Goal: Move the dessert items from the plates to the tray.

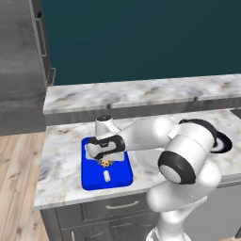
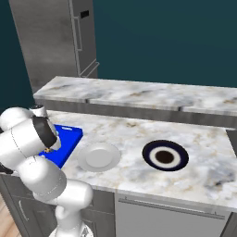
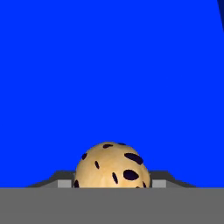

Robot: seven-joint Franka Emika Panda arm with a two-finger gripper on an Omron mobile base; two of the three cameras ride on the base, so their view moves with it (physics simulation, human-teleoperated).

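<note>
Below the white arm, the gripper (image 1: 106,162) hangs over the blue tray (image 1: 94,181), which lies on the marble counter (image 1: 61,160) near its front edge. Between the two dark fingertips (image 3: 65,180) sits the tan cookie (image 1: 106,163) with dark chips; in the hand view the cookie (image 3: 113,165) fills the gap between them, so the jaws are part-way closed on it, with the tray's blue floor behind. Whether the cookie touches the tray cannot be told. A small white cylinder (image 1: 107,176) lies on the tray, just in front of the gripper and apart from it. In the right base view the pale plate (image 2: 98,156) sits just beside the tray (image 2: 69,139), and the dark navy plate (image 2: 165,155) with a white ring lies farther right.
</note>
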